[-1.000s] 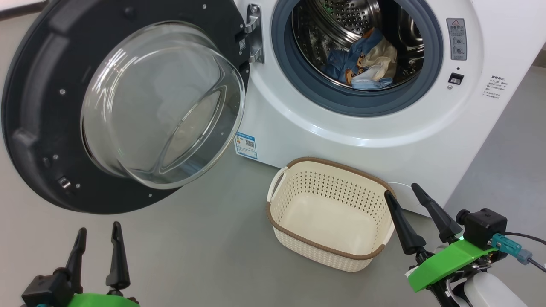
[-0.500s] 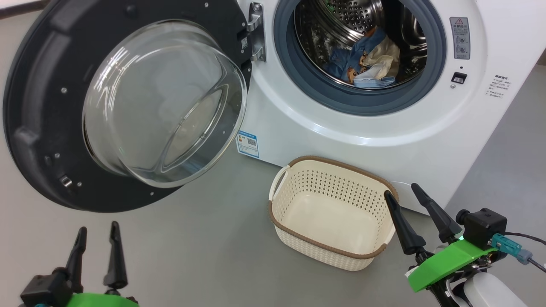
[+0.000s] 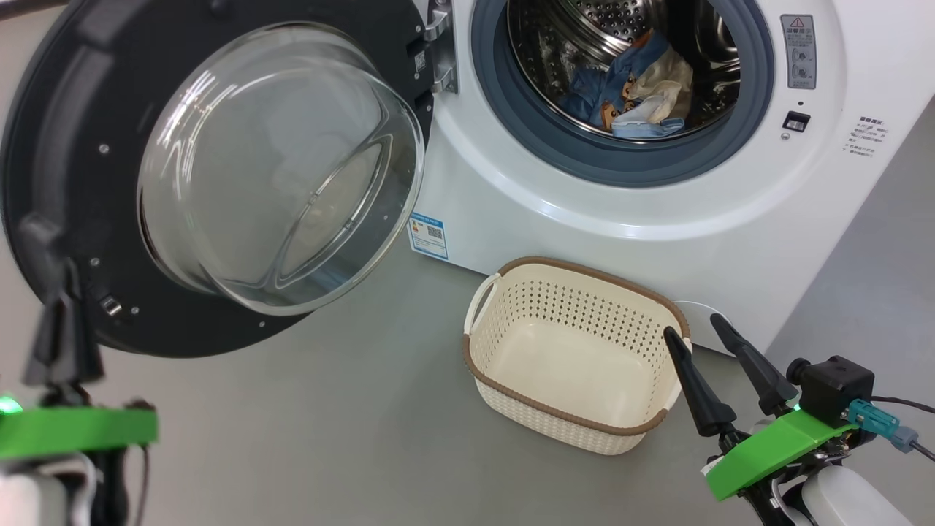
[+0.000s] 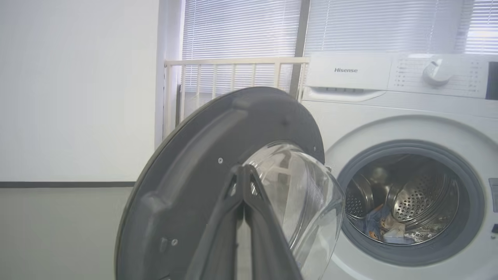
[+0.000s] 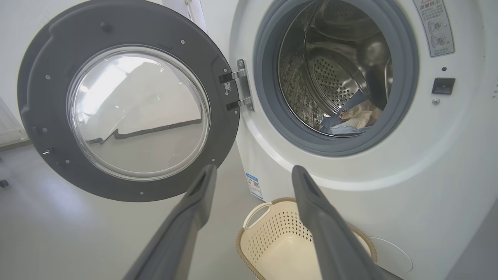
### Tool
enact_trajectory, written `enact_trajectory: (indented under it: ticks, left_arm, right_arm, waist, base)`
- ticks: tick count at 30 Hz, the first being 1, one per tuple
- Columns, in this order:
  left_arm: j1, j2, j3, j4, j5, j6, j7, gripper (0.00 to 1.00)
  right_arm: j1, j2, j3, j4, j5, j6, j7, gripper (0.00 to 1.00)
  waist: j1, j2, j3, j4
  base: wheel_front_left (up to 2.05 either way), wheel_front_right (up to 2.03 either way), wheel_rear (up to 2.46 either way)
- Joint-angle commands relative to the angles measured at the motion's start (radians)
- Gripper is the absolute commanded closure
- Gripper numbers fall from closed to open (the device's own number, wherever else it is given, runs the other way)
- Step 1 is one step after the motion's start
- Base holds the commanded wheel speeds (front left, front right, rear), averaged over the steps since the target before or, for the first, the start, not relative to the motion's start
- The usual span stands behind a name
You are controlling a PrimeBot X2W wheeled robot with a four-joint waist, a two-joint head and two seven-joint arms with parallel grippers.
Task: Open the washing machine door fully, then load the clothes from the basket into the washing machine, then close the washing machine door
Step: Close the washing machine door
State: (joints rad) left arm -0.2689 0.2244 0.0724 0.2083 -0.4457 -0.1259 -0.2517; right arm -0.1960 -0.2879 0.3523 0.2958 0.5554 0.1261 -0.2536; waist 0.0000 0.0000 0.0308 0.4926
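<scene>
grey floor [image 3: 350, 424] lies smooth and bare between my two grippers in the head view. the washing machine door [image 3: 66, 146] hangs swung out at the left, with its glass bowl bulging toward me and its lower edge above the floor. my left gripper [image 3: 62, 321] shows blurred at the lower left, fingers pressed together on nothing, just before the door's lower rim. the basket [image 3: 577, 265] sits on the floor close against the washing machine [image 3: 584, 219], its bare bottom showing. my right gripper [image 3: 692, 326] hovers at the basket's right end, fingers spread wide. the clothes [image 3: 628, 88] lie inside the steel drum [image 3: 613, 22].

left wrist view: my closed fingers point at the door's inner face beside the glass; whether they touch it i cannot tell. a white wall [image 4: 78, 97] and window blinds [image 4: 241, 27] stand behind.

right wrist view: my wide fingers frame the strip of machine front below the hinge [image 5: 243, 89], with the basket beneath them and the drum mouth up to the right.
</scene>
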Motion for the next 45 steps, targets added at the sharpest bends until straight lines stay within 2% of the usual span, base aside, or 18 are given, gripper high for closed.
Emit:
enact_trajectory:
  ticks: [1,2,9,18,21,34,39,45]
  left_arm:
    - [-0.071,0.052,0.043,-0.042,-0.041,-0.005,0.009,1.00]
    - [-0.071,0.052,0.043,-0.042,-0.041,-0.005,0.009,1.00]
    - [-0.220,0.119,0.122,-0.016,-0.291,-0.005,0.069,1.00]
    - [-0.417,0.195,0.306,0.252,-0.702,-0.005,0.185,1.00]
    - [-0.477,0.239,0.341,0.367,-0.774,-0.005,0.212,1.00]
    - [-0.627,0.338,0.447,0.769,-0.919,-0.005,0.252,1.00]
    - [-0.641,0.349,0.455,0.830,-0.935,-0.005,0.261,1.00]
    - [-0.650,0.366,0.434,0.863,-0.937,-0.005,0.319,1.00]
  right_arm:
    - [-0.025,-0.020,0.019,-0.024,0.008,0.005,-0.008,0.00]
    - [-0.025,-0.020,0.019,-0.024,0.008,0.005,-0.008,0.00]
    - [-0.042,-0.040,0.035,-0.023,0.011,0.005,-0.008,0.00]
    - [-0.064,-0.070,0.050,-0.021,0.012,0.005,-0.008,0.00]
    - [-0.071,-0.081,0.059,-0.024,0.014,0.005,-0.008,0.00]
    - [-0.094,-0.129,0.083,-0.021,0.018,0.005,-0.008,0.00]
    - [-0.103,-0.152,0.092,-0.023,0.018,0.005,-0.008,0.00]
    - [-0.108,-0.170,0.092,-0.027,0.018,0.005,-0.008,0.00]
  waist:
    - [0.0000,0.0000,0.004,-0.003]
    - [0.0000,0.0000,0.004,-0.003]
    - [0.0000,0.0000,0.029,-0.026]
    - [0.0000,0.0000,0.070,-0.071]
    - [0.0000,0.0000,0.079,-0.081]
    - [0.0000,0.0000,0.113,-0.126]
    - [0.0000,0.0000,0.135,-0.144]
    - [0.0000,0.0000,0.159,-0.159]
  base:
    - [0.00,0.00,0.00]
    - [0.00,0.00,0.00]
    - [0.00,0.00,0.00]
    - [0.00,0.00,0.00]
    - [0.00,0.00,0.00]
    - [0.00,0.00,0.00]
    - [0.00,0.00,0.00]
    - [0.00,0.00,0.00]
